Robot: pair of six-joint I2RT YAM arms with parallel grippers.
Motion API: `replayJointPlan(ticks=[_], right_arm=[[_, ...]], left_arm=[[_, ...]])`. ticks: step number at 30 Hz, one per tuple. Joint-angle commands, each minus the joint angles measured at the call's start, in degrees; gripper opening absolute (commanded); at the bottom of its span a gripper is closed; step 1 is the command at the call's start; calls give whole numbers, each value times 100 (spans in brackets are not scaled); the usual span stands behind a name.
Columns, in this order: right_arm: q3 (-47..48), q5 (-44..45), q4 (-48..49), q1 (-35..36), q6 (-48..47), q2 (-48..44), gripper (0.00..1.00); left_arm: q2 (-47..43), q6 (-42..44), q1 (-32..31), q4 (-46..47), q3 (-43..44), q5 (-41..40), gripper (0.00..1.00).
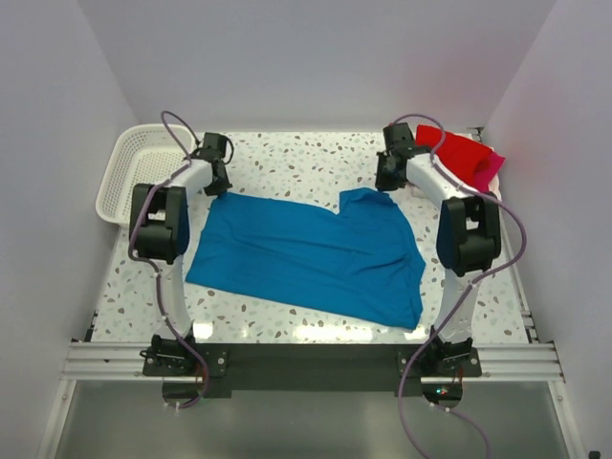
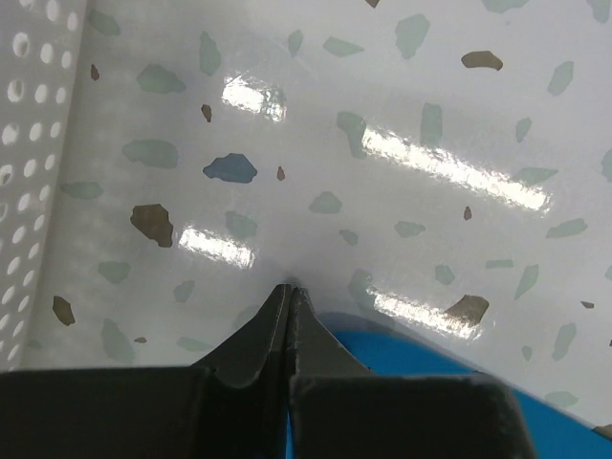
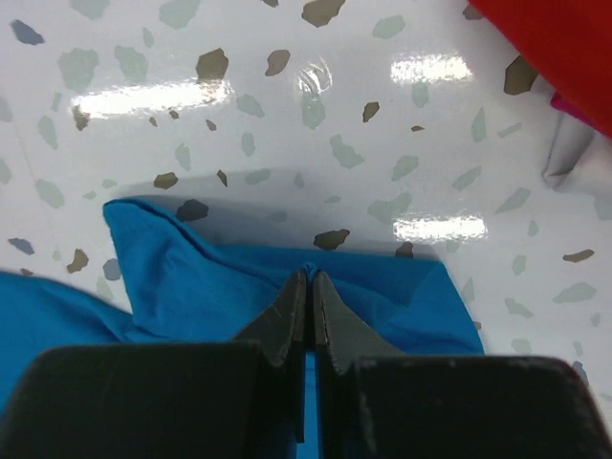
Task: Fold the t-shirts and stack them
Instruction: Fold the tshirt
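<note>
We list, seen from above:

1. One bright blue short-sleeved cloth t-shirt (image 1: 306,253), spread mostly flat at the centre of the speckled white terrazzo table (image 1: 306,158), one part drawn up toward 1 o'clock.
2. One red cloth t-shirt (image 1: 451,151) at the table's 2 o'clock corner, lying on a magenta-pink cloth t-shirt (image 1: 491,170) whose edge shows beneath it.
3. One white plastic mesh basket (image 1: 134,172) at 10 o'clock.
4. We find the left claw (image 2: 290,289) clenched, its tips down at the blue shirt's 10 o'clock corner. We cannot tell whether cloth is pinched.
5. We find the right claw (image 3: 309,275) clenched on the blue shirt's raised fold.
</note>
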Motion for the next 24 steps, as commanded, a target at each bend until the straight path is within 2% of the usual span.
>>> replayJointPlan(ticks=[1,11,24], right_arm=[[1,-80,-159,-17,-40,-828,0],[-1221,-141,-537,-8,22,-2366,0],[-2706,-440,-2179,45,329,-4880,0]], left_arm=[[-523,142,51,-31,-102,137,0],[-1561,406,51,409,-884,304,0],[-2484,564,51,558,-2070,102,0]])
